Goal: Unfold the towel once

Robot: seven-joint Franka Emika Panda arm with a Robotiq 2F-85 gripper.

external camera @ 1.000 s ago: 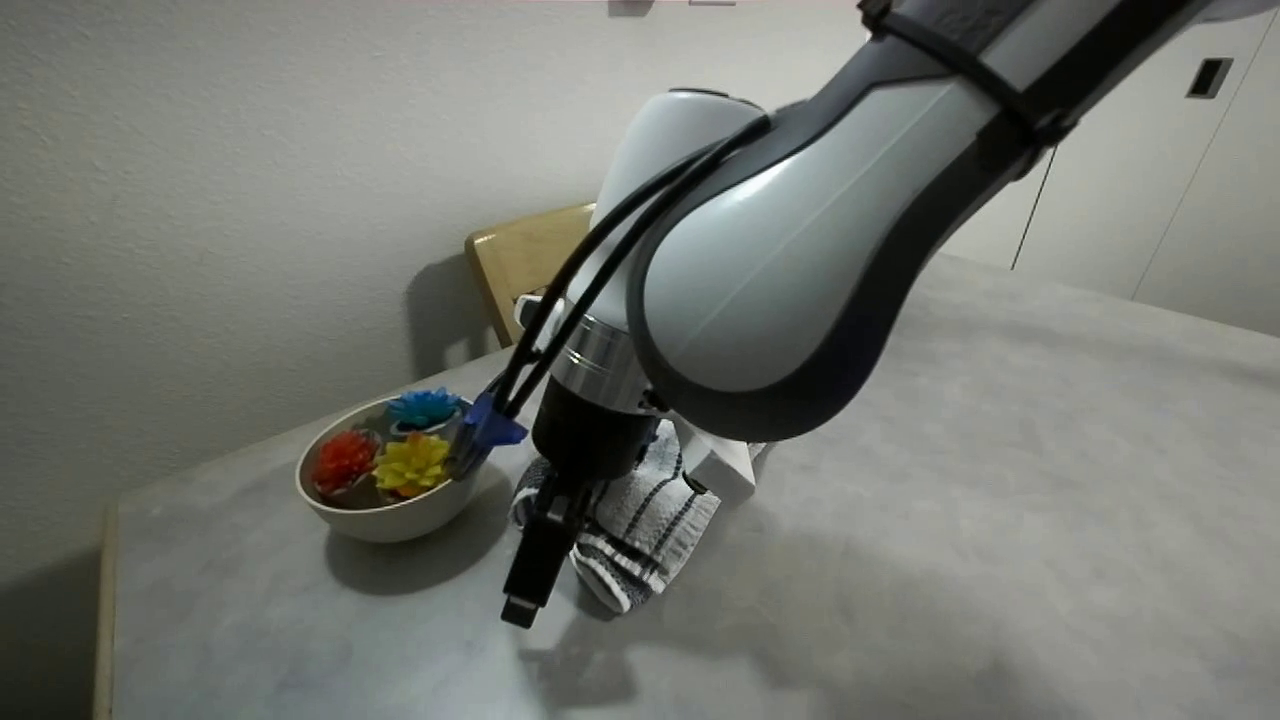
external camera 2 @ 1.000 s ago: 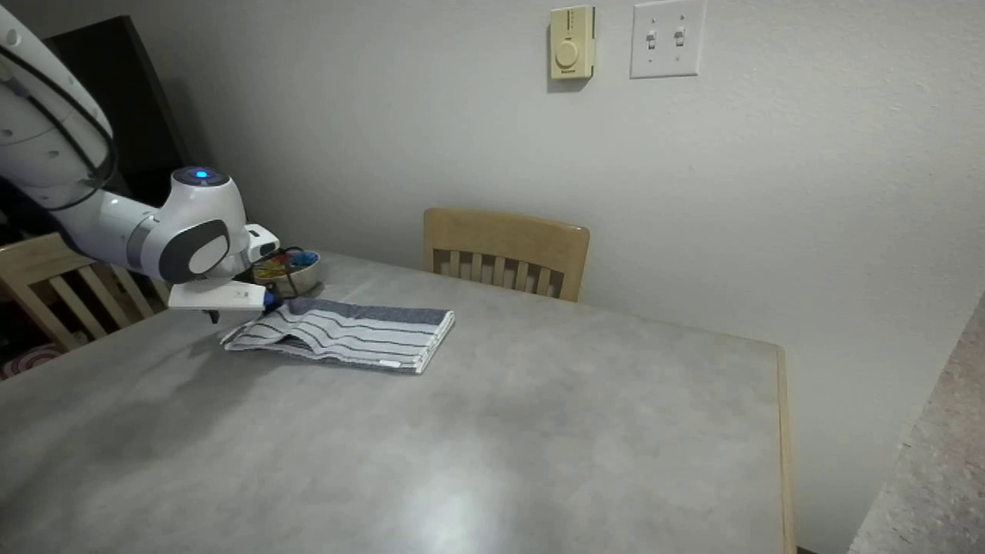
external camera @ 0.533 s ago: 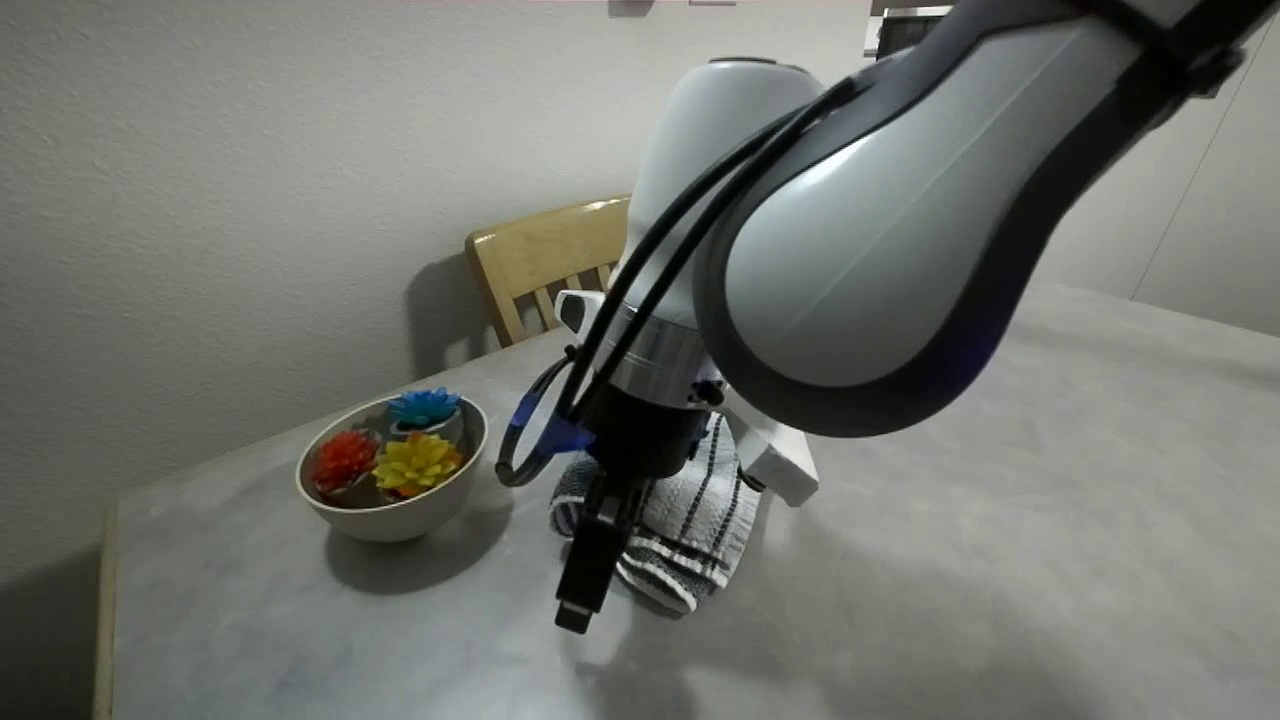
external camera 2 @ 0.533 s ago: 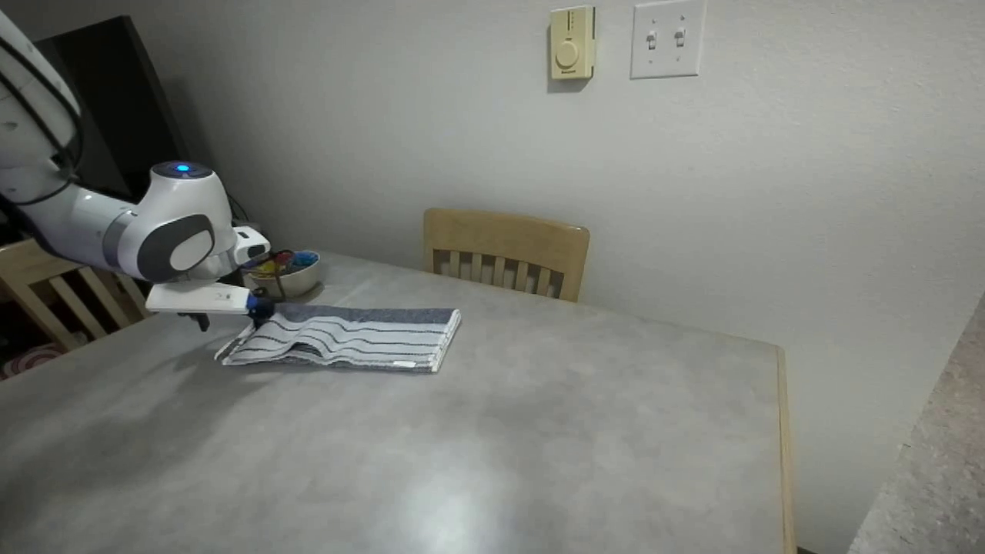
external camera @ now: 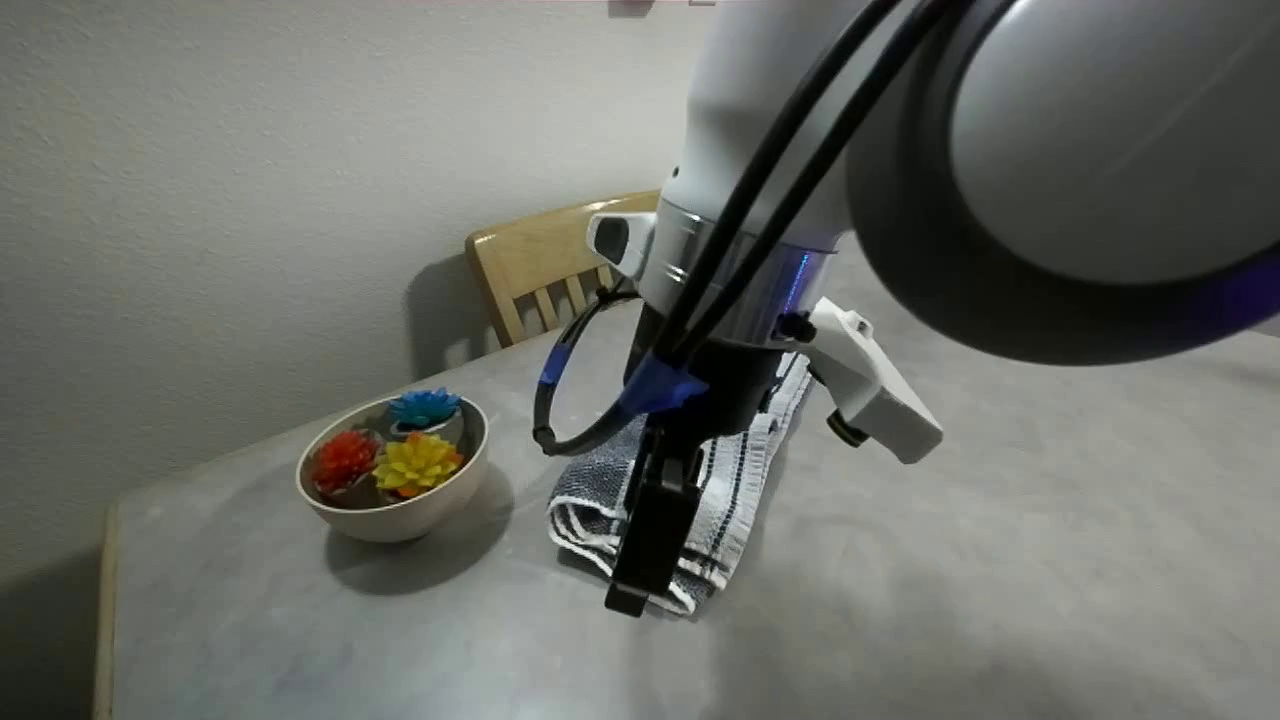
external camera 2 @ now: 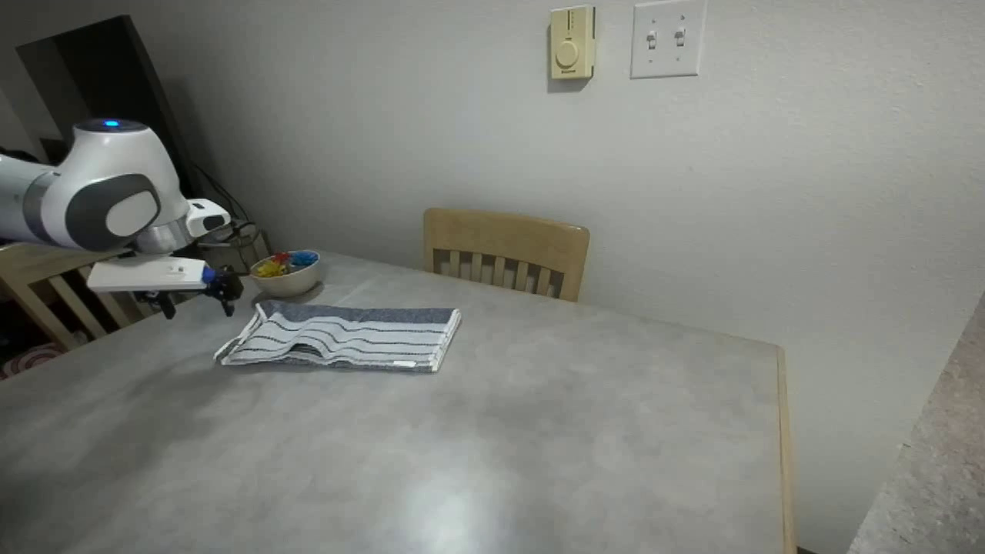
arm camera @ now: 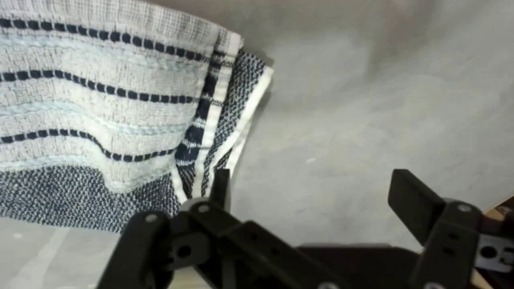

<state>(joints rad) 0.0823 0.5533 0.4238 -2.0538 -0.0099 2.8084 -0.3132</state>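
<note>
We see the gripper [arm camera: 311,183] spread wide near the towel [arm camera: 100,100].
In the wrist view, the towel lies folded at ten o'clock, stacked edges toward the middle; we get roomy grey table [arm camera: 341,120] from twelve to two.

Nubby cloth towel [arm camera: 114,110], smooth hard surface [external camera 2: 577,415]

The towel is matt and coarsely woven, with ribbed stripes. The surface looks like laminate with a soft shine, its edge strip [external camera 2: 786,438] like wood. The arm [external camera 2: 115,181] is smooth and glossy, plastic by the look, with a polished metal ring [external camera: 775,285]; its cables [external camera: 778,135] look rubbery. The end effector [arm camera: 311,174] is mostly matt, with shiny screw heads [arm camera: 464,207]. The bowl [external camera: 400,521] is smooth and low in sheen; the flowers [external camera: 410,464] look plastic. The chair [external camera: 540,242] is varnished wood, the wall [external camera: 250,200] matt and finely pebbled, the switch plate [external camera 2: 667,58] smooth plastic.
</note>
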